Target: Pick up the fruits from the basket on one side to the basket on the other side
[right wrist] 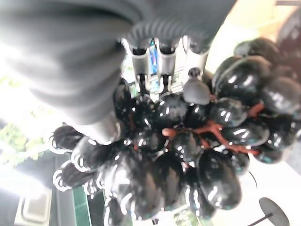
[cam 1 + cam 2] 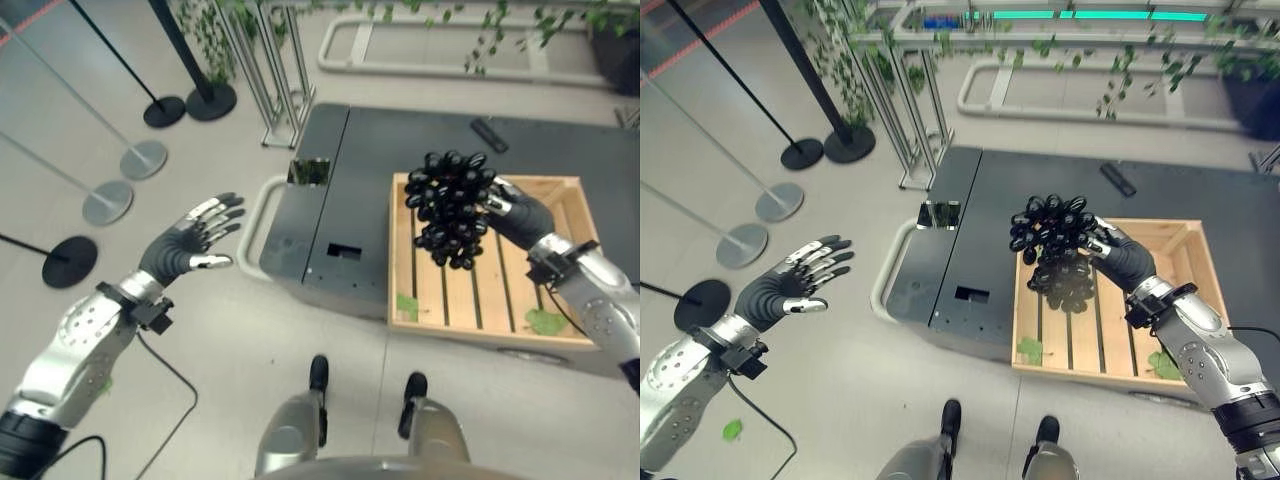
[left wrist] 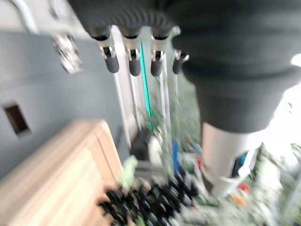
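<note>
Right hand [image 2: 1122,256] was curled round a bunch of black grapes [image 2: 1052,248], its fingers and thumb clenched among the berries, as the right wrist view showed at close range; the bunch hung lifted above the left part of a slatted wooden crate [image 2: 1185,245], apart from its floor; two green leaves [image 2: 1030,349] lay on the slats at the crate's near corners; the crate sat on a dark grey low platform [image 2: 980,220], with a small dark remote-like object [image 2: 1118,179] lying on the platform beyond it; left hand [image 2: 790,283] hovered well apart to the left over the pale floor [image 2: 840,380], fingers spread straight and holding nothing; black and grey stanchion bases [image 2: 760,215] stood on the floor further left, with metal frames and trailing green plants [image 2: 850,80] behind the platform.
</note>
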